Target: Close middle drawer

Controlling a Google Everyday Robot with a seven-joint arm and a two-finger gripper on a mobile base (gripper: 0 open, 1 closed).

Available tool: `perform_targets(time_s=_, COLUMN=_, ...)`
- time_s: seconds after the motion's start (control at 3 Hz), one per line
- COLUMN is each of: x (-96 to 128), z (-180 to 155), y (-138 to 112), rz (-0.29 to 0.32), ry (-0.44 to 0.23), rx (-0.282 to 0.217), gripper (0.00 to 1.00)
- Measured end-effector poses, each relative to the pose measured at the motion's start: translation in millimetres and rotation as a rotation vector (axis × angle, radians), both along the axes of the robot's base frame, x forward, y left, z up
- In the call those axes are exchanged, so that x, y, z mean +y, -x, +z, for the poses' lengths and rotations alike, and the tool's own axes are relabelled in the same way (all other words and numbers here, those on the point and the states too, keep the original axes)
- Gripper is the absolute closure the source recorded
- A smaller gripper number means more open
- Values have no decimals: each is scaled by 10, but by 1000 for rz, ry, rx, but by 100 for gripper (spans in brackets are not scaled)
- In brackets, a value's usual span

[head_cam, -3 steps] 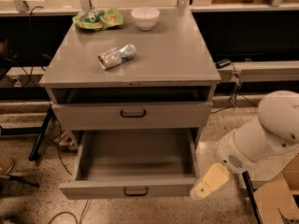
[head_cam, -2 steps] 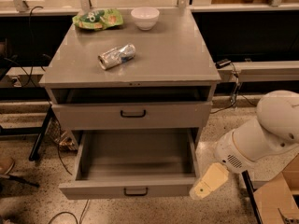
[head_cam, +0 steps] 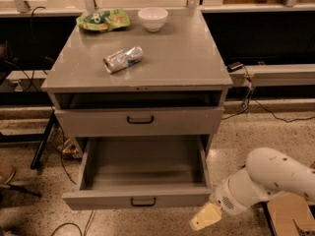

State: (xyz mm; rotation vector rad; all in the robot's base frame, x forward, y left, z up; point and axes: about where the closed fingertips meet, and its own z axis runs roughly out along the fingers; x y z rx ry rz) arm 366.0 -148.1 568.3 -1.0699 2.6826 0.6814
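Two grey drawers showed in the front of a grey metal desk [head_cam: 187,58], seen from above and in front. One of them, the middle drawer [head_cam: 108,199], stood pulled far out toward the camera with nothing visible inside. Its low, wide front ran side to side and carried one small black handle [head_cam: 143,201] at its centre. The other, a taller-fronted upper drawer [head_cam: 98,122], sat directly above the middle drawer and was out only a crack. No third drawer could be seen beneath the middle drawer.

One white robot arm [head_cam: 270,178] reached in from the right of the middle drawer. Its single end effector [head_cam: 205,216], a tan tip, hung just beside the right end of the drawer front, a little lower and nearer the camera. It appeared not to touch the drawer. Whether it was spread or pressed together could not be told.

From the end effector, the drawer front lay up and to the left. A closing push would have to run away from the camera, across the front's long axis. The end effector probably needed to come leftward toward the handle first, since pushing at the corner might skew the drawer.

Three things lay on the desk top, above and behind the middle drawer: one crushed can [head_cam: 123,59] nearest, then one white bowl [head_cam: 152,18] and one green snack bag [head_cam: 103,19] farther back.
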Motion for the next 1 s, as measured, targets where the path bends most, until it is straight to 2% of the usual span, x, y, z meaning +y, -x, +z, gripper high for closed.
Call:
perform_targets(time_s=0.33, x=46, z=-618, y=18, rz=-79, ry=-1, rx=27, gripper=49)
perform_targets(time_s=0.67, x=108, z=-1159, y=-199, rz=-162, ry=-27, rx=0, gripper=72)
perform_targets(time_s=1.0, x=220, z=-1618, y=-559, rz=-231, ry=-56, rx=-45, gripper=95)
